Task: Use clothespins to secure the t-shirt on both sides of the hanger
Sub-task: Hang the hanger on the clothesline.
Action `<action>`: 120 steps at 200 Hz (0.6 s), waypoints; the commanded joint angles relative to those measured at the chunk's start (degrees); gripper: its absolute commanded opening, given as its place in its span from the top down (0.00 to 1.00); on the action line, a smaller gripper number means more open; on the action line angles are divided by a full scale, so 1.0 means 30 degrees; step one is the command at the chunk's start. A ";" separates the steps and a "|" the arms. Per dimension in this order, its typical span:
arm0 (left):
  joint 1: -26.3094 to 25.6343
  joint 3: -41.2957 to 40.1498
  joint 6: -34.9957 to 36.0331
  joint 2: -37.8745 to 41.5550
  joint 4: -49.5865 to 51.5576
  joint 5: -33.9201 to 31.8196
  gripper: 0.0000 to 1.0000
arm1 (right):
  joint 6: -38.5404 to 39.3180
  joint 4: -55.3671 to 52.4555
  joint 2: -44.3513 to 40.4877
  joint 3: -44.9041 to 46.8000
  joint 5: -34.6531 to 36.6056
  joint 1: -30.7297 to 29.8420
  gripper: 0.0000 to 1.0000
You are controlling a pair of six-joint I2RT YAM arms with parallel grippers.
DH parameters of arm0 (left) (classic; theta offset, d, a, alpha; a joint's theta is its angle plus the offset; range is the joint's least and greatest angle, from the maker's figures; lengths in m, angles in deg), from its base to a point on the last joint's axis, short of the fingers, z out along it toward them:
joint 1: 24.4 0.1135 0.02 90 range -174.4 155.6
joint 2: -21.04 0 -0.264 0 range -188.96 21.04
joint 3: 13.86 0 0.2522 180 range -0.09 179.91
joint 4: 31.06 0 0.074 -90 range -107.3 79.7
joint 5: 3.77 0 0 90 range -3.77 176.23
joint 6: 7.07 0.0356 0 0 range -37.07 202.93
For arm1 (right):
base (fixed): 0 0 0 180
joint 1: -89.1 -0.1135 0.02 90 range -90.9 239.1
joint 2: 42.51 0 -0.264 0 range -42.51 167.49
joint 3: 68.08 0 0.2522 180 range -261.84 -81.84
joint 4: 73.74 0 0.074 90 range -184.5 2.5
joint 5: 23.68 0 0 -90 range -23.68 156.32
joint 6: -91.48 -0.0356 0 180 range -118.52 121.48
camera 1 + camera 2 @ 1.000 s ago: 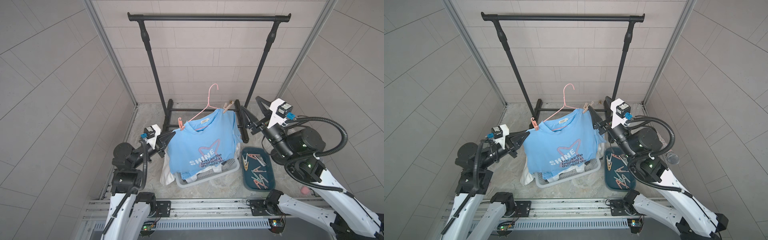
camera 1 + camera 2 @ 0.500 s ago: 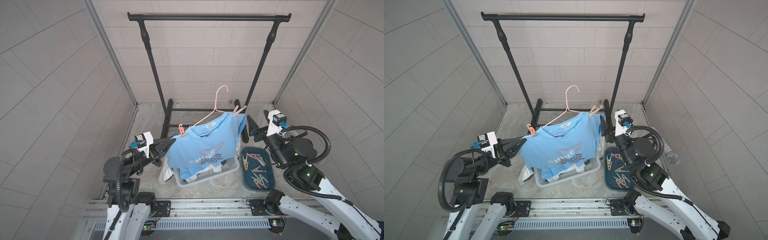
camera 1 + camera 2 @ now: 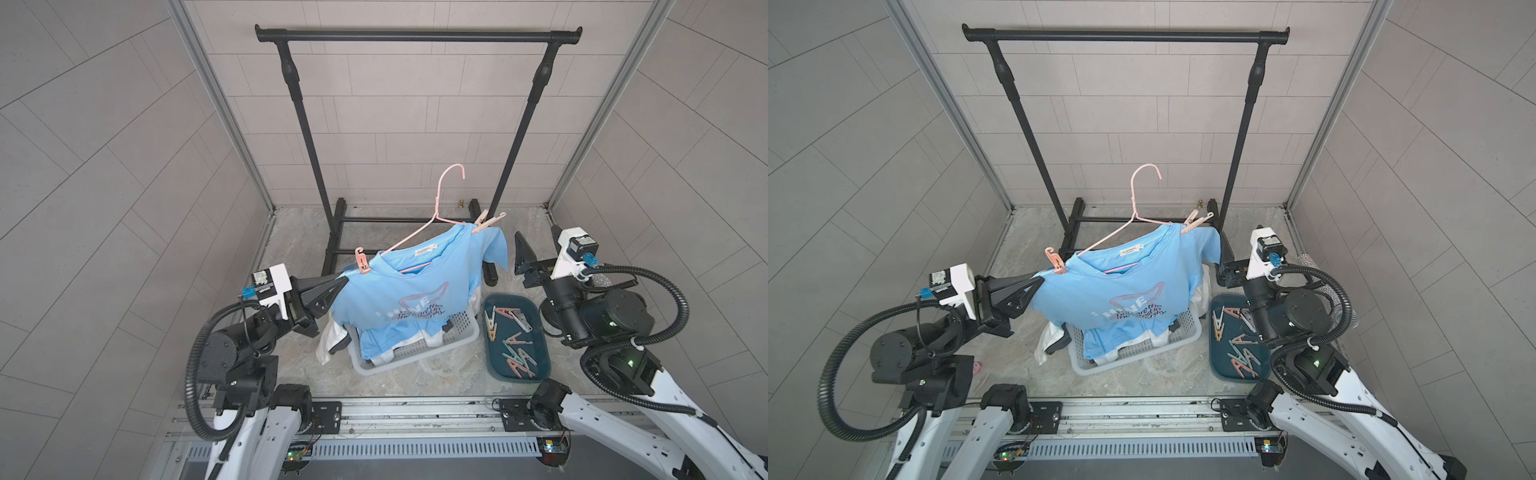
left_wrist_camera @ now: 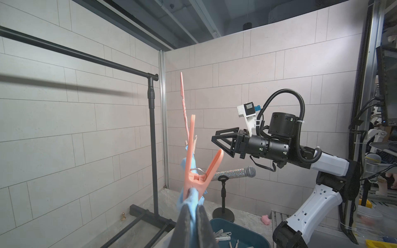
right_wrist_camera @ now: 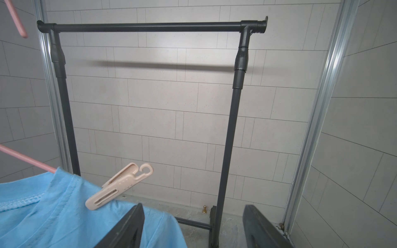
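A salmon-pink clothespin (image 3: 362, 261) pins the blue t-shirt (image 3: 407, 291) to the pink wire hanger (image 3: 436, 205), just beyond the fingers of the left gripper (image 3: 344, 281), which are pressed together on the shirt's shoulder edge. A peach clothespin (image 5: 119, 186) clamps the opposite shoulder, near but clear of the spread, empty fingers of the right gripper (image 5: 193, 206). Spare clothespins (image 3: 515, 359) lie in a teal tray (image 3: 539, 345) beside a grey laundry basket (image 3: 415, 362), into which the shirt's hem drapes. A black garment rack (image 3: 415, 36) stands behind.

Soft matt cloth t-shirt (image 3: 395, 295) — smooth matt plastic clothespins (image 5: 119, 187), smooth pink-coated hanger (image 5: 28, 159), matt black metal rack (image 3: 415, 36).
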 commanded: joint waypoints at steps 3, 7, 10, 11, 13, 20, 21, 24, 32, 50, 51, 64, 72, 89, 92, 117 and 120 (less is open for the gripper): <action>0.0043 0.1163 -0.1158 0.0106 -0.3548 -0.0719 1.00 | 0.0635 0.0485 -0.0268 -0.0043 0.0642 -0.0038 0.24; 0.0043 0.1163 -0.1292 0.0058 -0.3733 -0.0680 1.00 | 0.0684 0.0471 -0.0292 -0.0046 0.0674 -0.0056 0.24; 0.0043 0.1215 -0.1393 0.0006 -0.3903 -0.0661 1.00 | 0.0746 0.0451 -0.0315 -0.0058 0.0662 -0.0047 0.24; 0.0043 0.1218 -0.1408 -0.0004 -0.3961 -0.0672 1.00 | 0.0755 0.0450 -0.0319 -0.0048 0.0661 -0.0055 0.24; 0.0043 0.1236 -0.1523 -0.0033 -0.4078 -0.0666 1.00 | 0.0820 0.0427 -0.0322 -0.0063 0.0690 -0.0039 0.24; 0.0043 0.1295 -0.1921 -0.0136 -0.4503 -0.0794 1.00 | 0.0931 0.0377 -0.0321 -0.0044 0.0795 -0.0036 0.23; 0.0043 0.1302 -0.1980 -0.0148 -0.4554 -0.0826 1.00 | 0.0950 0.0369 -0.0307 -0.0070 0.0816 -0.0035 0.24; 0.0043 0.1327 -0.2178 -0.0180 -0.4745 -0.0884 1.00 | 0.0966 0.0365 -0.0317 -0.0079 0.0914 -0.0059 0.24; 0.0043 0.1396 -0.2653 -0.0306 -0.5371 -0.0870 1.00 | 0.0981 0.0359 -0.0348 -0.0095 0.1038 -0.0042 0.23; 0.0043 0.1712 -0.3583 -0.0613 -0.6502 -0.0943 1.00 | 0.1100 0.0441 -0.0425 0.0017 0.1167 -0.0042 0.23; 0.0043 0.1731 -0.3617 -0.0621 -0.6521 -0.0959 1.00 | 0.1093 0.0445 -0.0432 0.0018 0.1192 -0.0052 0.23; 0.0047 0.2037 -0.4009 -0.0800 -0.6772 -0.1056 1.00 | 0.1130 0.0486 -0.0527 0.0131 0.1274 -0.0048 0.23; 0.0043 0.2224 -0.4118 -0.0923 -0.6862 -0.1102 1.00 | 0.1201 0.0463 -0.0578 0.0153 0.1260 -0.0018 0.23; 0.0043 0.2526 -0.4149 -0.0965 -0.7056 -0.1410 1.00 | 0.1203 0.0357 -0.0701 0.0148 0.1297 -0.0013 0.23; 0.0043 0.2553 -0.4152 -0.0967 -0.7087 -0.1470 1.00 | 0.1181 0.0334 -0.0769 0.0157 0.1297 -0.0005 0.23; 0.0043 0.2956 -0.4922 -0.1037 -0.7476 -0.2349 1.00 | 0.1201 0.0122 -0.1098 0.0110 0.1262 -0.0012 0.23; 0.0043 0.3076 -0.5000 -0.1083 -0.7480 -0.2429 1.00 | 0.1207 0.0100 -0.1148 0.0108 0.1245 -0.0005 0.23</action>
